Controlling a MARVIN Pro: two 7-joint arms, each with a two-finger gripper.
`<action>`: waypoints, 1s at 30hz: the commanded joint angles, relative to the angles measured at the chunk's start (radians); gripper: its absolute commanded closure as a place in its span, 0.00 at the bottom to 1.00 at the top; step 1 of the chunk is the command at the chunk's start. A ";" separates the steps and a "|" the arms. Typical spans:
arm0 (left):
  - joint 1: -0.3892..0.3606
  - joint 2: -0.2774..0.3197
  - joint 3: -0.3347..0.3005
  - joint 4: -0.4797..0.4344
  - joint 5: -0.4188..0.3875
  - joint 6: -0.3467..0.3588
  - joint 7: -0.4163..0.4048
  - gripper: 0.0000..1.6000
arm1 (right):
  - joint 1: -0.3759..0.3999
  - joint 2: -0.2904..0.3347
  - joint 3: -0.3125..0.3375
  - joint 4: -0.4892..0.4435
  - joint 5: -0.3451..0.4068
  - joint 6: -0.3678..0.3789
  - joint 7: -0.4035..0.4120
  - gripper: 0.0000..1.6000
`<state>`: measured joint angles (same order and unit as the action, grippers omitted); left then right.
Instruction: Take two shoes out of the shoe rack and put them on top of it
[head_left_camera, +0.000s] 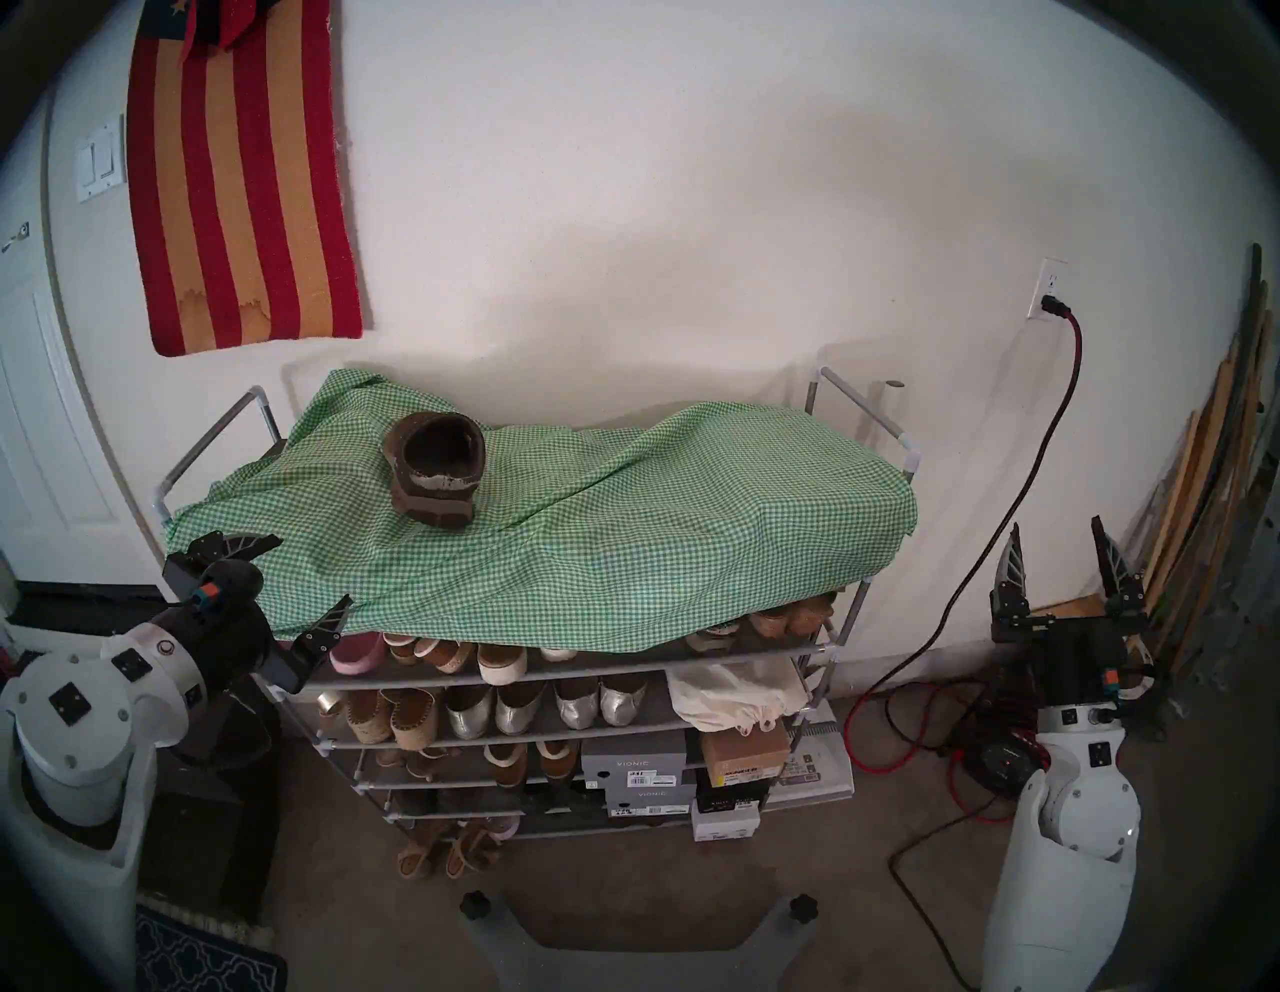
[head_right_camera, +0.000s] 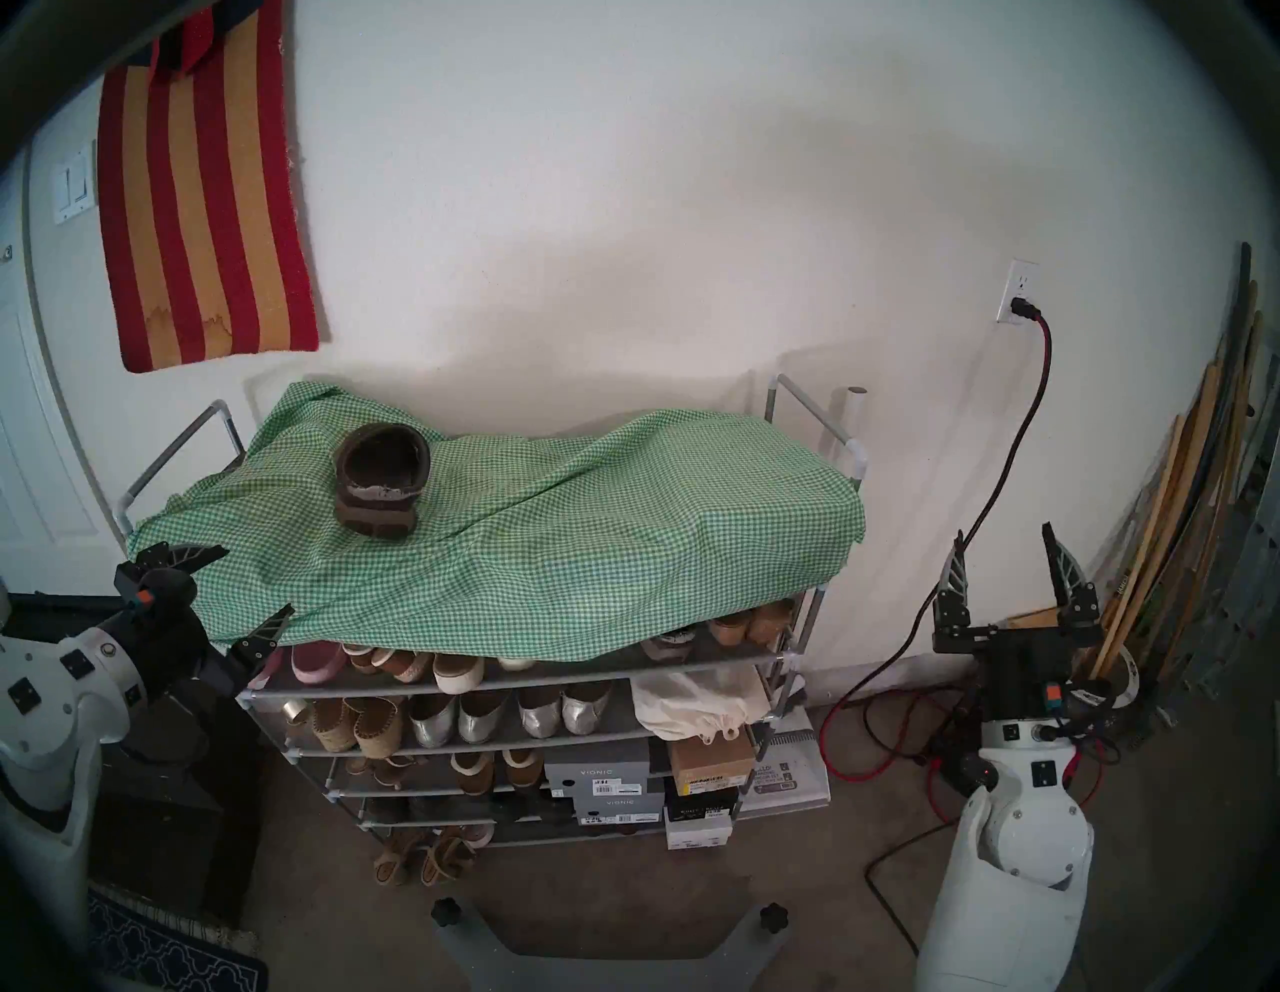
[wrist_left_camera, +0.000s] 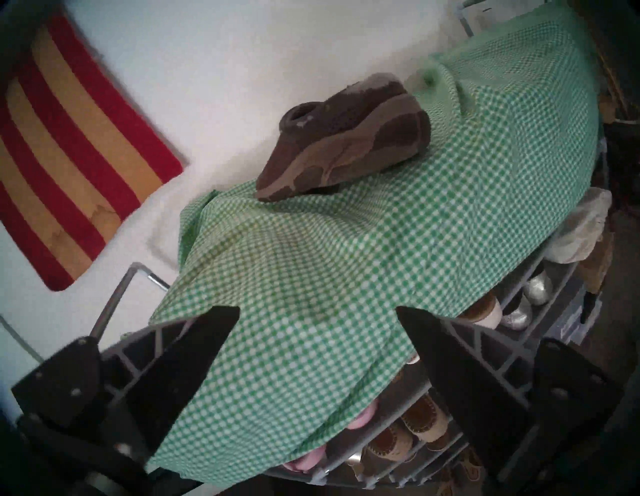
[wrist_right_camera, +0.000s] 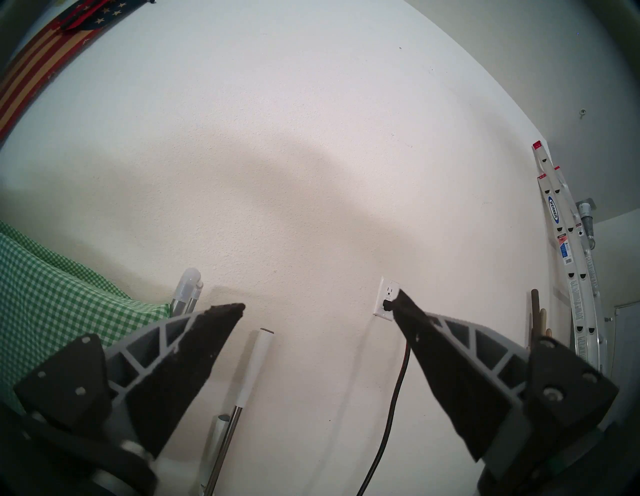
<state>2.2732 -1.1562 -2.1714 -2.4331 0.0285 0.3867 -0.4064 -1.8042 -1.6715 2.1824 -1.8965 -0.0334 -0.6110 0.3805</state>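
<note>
The left gripper (head_left_camera: 294, 583) hangs at the rack's (head_left_camera: 824, 651) front left corner, jaws spread wide and empty, one finger over the left edge of the gingham cloth (head_left_camera: 623, 526) and the other just below the cloth's hanging front hem, by the first shelf under the top. From the left wrist view the cloth fills the gap between the fingers, with nothing held. One brown clog (head_left_camera: 436, 478) already sits on the cloth toward the rack's back left, upright on its sole so its side shows to the left wrist camera (wrist_left_camera: 343, 152), heel toward the robot and toe toward the wall. It seems half the job is done and a second clog must come from the shelves. Which shoe is its mate is hard to say: dark brown slip-ons (head_left_camera: 526, 762) stand on the third shelf down, left of the shoe boxes (head_left_camera: 634, 765), toes pointing inward and heels to the front, and these look likeliest. They lie below and to the right of the left gripper, which is much the nearer of the two, so it would have to drop and reach in along the shoe's long axis. The right gripper (head_left_camera: 1063, 561) is well off the rack's right side, jaws wide apart and empty, pointing up at the wall.
</note>
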 joint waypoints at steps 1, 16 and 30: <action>0.070 -0.117 0.032 -0.010 0.014 -0.109 0.123 0.00 | -0.001 0.002 -0.001 0.000 0.000 0.000 0.000 0.00; 0.162 -0.283 0.149 -0.010 0.128 -0.384 0.398 0.00 | -0.022 0.016 -0.024 -0.008 0.042 0.018 0.045 0.00; 0.181 -0.302 0.186 -0.010 0.182 -0.487 0.470 0.00 | -0.190 0.109 -0.081 -0.048 0.189 0.084 0.293 0.00</action>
<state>2.4294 -1.4349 -1.9919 -2.4344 0.1943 -0.0652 0.0385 -1.8882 -1.6229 2.1226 -1.9312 0.0989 -0.5537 0.5669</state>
